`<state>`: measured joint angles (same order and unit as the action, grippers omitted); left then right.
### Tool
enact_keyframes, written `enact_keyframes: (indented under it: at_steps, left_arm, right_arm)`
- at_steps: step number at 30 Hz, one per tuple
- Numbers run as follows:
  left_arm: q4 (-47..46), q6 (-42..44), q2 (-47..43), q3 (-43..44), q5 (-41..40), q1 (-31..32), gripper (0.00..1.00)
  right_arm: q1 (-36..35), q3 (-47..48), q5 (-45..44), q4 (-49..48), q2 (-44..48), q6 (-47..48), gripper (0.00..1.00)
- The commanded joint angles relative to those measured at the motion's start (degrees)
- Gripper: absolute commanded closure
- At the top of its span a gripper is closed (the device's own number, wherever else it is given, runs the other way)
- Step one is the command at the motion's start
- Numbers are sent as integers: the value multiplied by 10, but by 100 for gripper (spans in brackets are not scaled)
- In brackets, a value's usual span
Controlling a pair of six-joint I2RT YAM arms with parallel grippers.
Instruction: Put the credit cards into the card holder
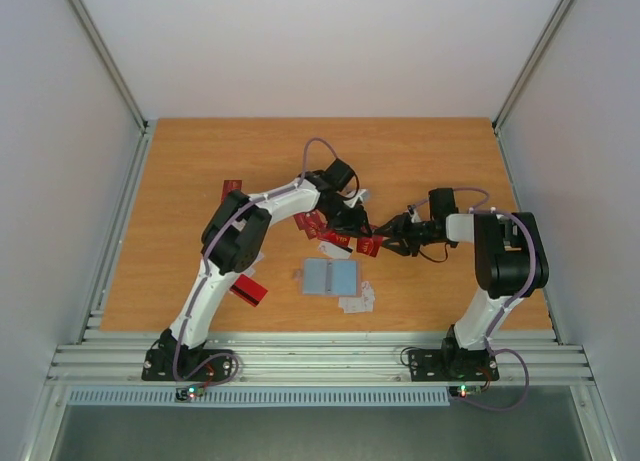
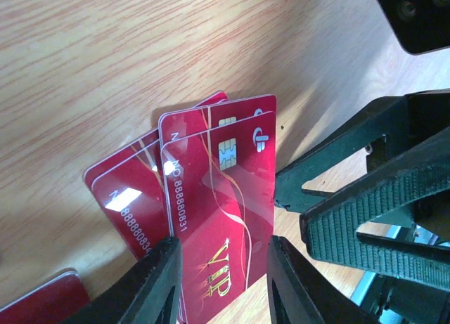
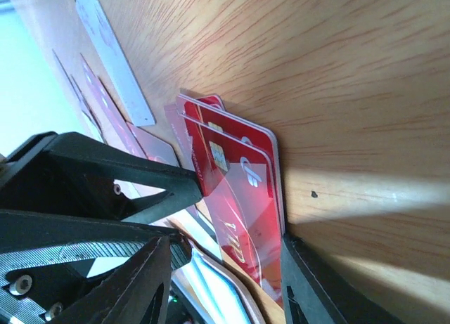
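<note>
A small stack of red credit cards [image 2: 218,197] with gold VIP lettering lies on the wooden table, between both grippers [image 1: 368,245]. My left gripper [image 2: 223,243] hovers over the stack with its jaws apart, one on each long side. My right gripper [image 3: 226,241] is open around the same cards [image 3: 239,176]. Its right finger [image 3: 309,282] rests against their edge. In the left wrist view a right-gripper fingertip [image 2: 281,194] meets the top card's right edge. The card holder [image 1: 330,277] lies open, blue-grey inside up, just in front of the grippers [image 1: 355,221].
More red cards lie at the left [image 1: 247,291], the far left [image 1: 232,187] and under the left arm [image 1: 318,224]. White cards sit near the holder [image 1: 357,301]. A white card [image 3: 116,64] lies to the front-left of the stack. Side walls [image 1: 120,201] bound the table.
</note>
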<state>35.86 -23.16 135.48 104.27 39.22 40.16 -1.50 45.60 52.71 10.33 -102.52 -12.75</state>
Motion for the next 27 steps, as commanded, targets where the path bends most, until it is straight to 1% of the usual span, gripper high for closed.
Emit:
enact_keyframes:
  at_steps: [1,5,10,18,27]
  left_arm:
    - [-50,-24,7,-40,56,26,64]
    - [-79,-43,-7,-55,75,26,64]
    - [-83,-51,-11,-51,77,25,64]
    - [-100,-64,-19,-60,82,22,64]
    - [-117,-78,-21,-74,82,16,64]
  right_arm:
    - [-18,-7,87,-132,7,-53,57]
    - [-18,-16,111,-172,15,-78,58]
    - [-20,-32,136,-233,19,-111,59]
    - [-27,-38,151,-252,24,-120,59]
    - [-35,-37,146,-253,-3,-118,61]
